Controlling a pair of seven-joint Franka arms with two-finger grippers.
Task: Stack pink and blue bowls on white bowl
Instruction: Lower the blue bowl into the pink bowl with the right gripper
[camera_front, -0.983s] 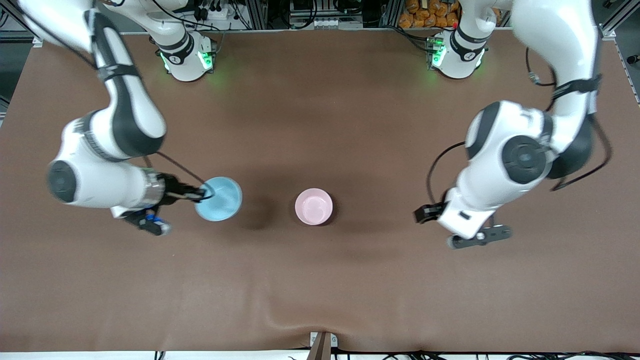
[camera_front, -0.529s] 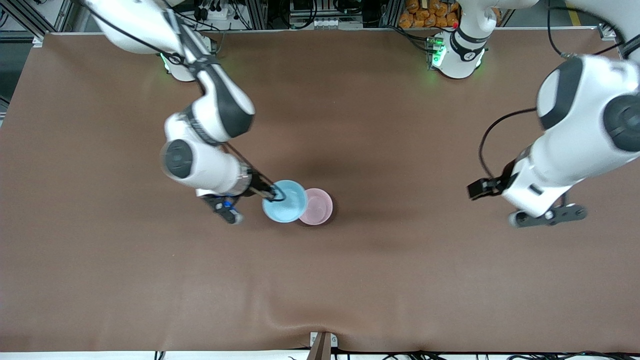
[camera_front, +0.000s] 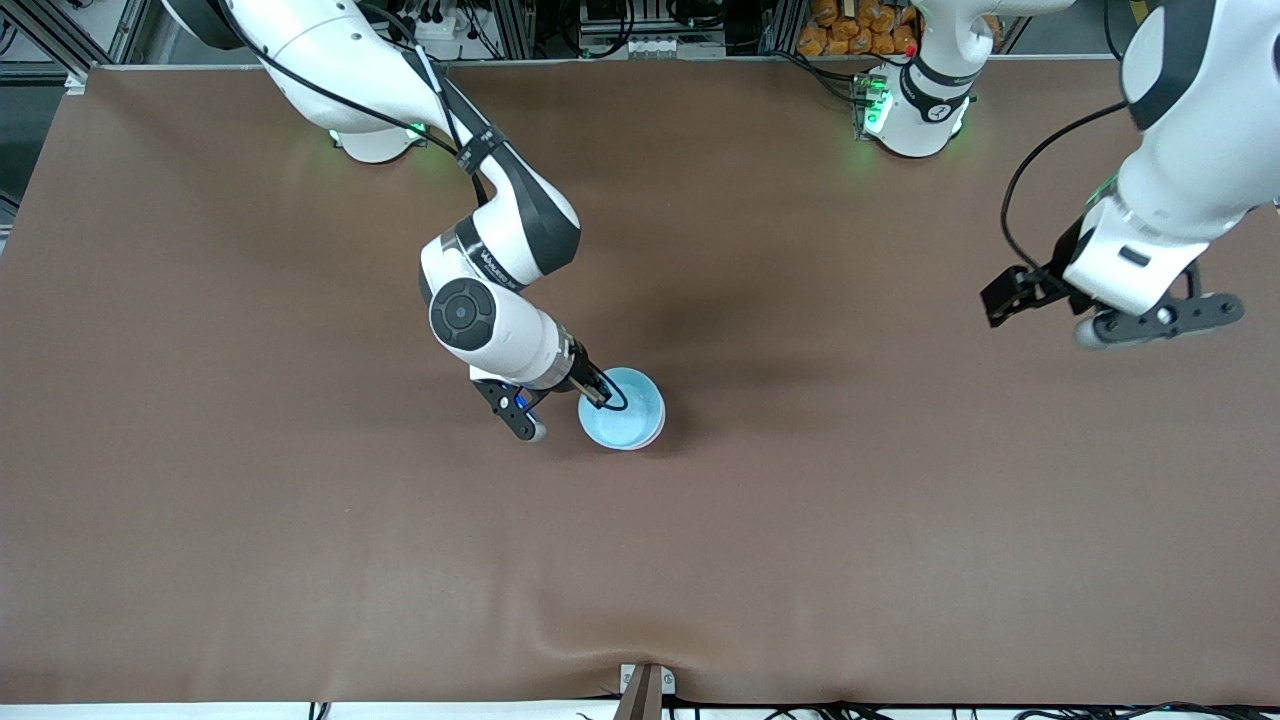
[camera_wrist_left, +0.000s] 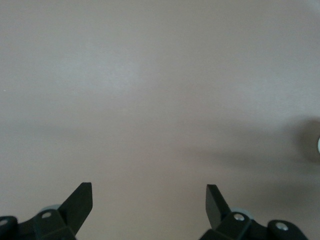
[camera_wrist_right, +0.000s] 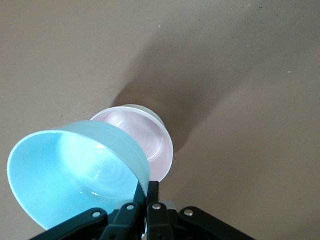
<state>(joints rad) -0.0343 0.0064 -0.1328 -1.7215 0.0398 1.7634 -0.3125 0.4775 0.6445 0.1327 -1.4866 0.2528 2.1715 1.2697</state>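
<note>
Right claw (camera_front: 598, 392) pinched on the blue bowl (camera_front: 622, 408) rim, holding it over the pink bowl (camera_wrist_right: 147, 140), itself nested in the white bowl (camera_wrist_right: 150, 114) mid-tabletop (camera_front: 300, 560), presumably for lowering. Bare surface all around, edges well away. Left claw (camera_wrist_left: 149, 200) spread wide, still drawing up and away toward the left arm's end.

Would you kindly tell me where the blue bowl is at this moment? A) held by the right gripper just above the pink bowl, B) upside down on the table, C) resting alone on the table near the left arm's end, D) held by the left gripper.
A: the right gripper pinches the blue bowl by its rim, over the pink bowl.
</note>
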